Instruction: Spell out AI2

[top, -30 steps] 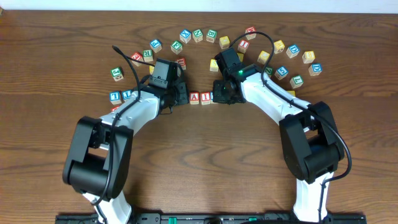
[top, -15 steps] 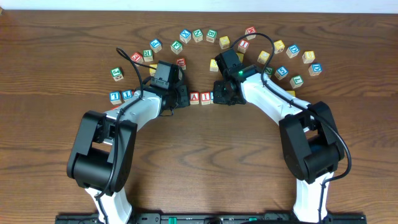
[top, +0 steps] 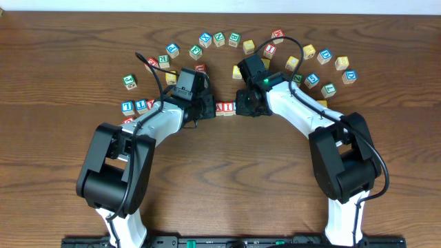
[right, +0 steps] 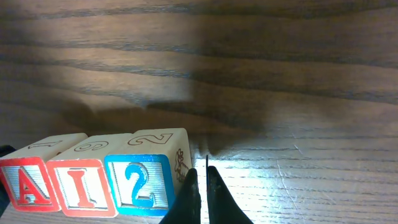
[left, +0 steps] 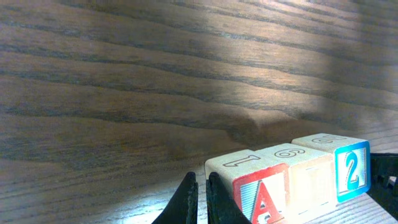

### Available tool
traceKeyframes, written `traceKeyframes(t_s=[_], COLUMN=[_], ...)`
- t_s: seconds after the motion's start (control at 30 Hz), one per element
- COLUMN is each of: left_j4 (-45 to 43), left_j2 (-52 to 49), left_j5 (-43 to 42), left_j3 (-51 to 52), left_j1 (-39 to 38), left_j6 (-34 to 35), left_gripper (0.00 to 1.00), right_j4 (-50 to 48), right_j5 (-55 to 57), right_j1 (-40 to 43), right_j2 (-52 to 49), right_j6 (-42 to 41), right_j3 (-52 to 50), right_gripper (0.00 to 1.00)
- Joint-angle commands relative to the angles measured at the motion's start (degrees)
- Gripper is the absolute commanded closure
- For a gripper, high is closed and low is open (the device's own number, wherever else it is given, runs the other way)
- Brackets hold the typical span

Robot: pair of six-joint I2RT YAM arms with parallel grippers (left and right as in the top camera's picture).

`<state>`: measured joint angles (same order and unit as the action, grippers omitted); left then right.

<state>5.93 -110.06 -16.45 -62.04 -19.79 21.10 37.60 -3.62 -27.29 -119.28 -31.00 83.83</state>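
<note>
Three wooden blocks stand in a row reading A, I, 2. In the right wrist view they are the red A (right: 25, 185), red I (right: 81, 183) and blue 2 (right: 140, 180). In the left wrist view the A (left: 260, 194), I (left: 309, 177) and 2 (left: 352, 169) touch one another. My left gripper (left: 200, 200) is shut and empty against the A block's outer side. My right gripper (right: 200, 194) is shut and empty against the 2 block's outer side. Overhead, the A (top: 220, 107) and I (top: 229, 107) show between the left gripper (top: 209, 107) and right gripper (top: 242, 107); the 2 is hidden under the right wrist.
Several loose letter blocks lie in an arc behind the arms, from the left group (top: 134, 105) over the top (top: 205, 39) to the right group (top: 324, 55). Both arms cross the middle of the wooden table (top: 220, 179).
My left gripper moved right, up against the A block, and the A shifted right to close the row. The right arm has not moved.
</note>
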Motion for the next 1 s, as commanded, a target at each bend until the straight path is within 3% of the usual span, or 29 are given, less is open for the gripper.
traceKeyframes(t_s=[0.0,0.97], left_j4=[-0.46,-3.28], left_j2=[-0.22,-1.68], left_j5=[-0.5,-0.46], left_j3=[0.0,-0.02], left_j1=[-0.55,-3.85], left_j6=[-0.55,-2.45], left_gripper=[0.92,0.92], right_j4=[-0.13,-0.11], right_j5=[0.04,2.67], right_j1=[-0.52,1.84], right_j2=[0.09,0.09], right_j6=[-0.7,-0.63], right_j3=[-0.5,-0.48], right_gripper=[0.99,0.99])
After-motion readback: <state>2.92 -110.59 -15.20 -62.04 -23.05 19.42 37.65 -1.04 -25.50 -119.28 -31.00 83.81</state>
